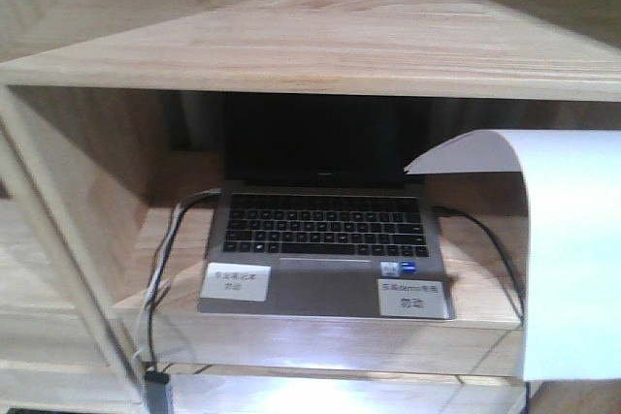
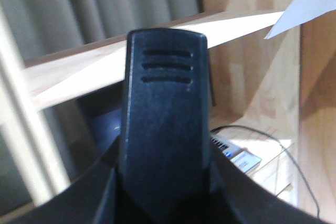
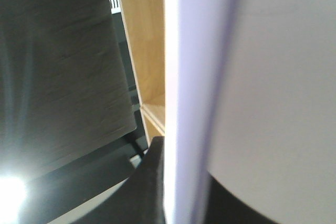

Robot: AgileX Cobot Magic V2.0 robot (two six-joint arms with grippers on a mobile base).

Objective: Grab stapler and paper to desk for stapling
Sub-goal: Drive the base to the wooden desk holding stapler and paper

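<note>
The paper (image 1: 572,259), light and floppy, curls over in the air beside the laptop (image 1: 325,230), seemingly pinched low by the right claw (image 3: 176,203), best gripped gently near an edge; the left claw (image 2: 165,198) looks clamped on the rigid stapler (image 2: 165,119).

Lower wooden shelf (image 1: 320,341) carries one open laptop (image 1: 325,230), set centrally, with a left cable (image 1: 160,269) and a right cable (image 1: 485,239) trailing over the board.
</note>
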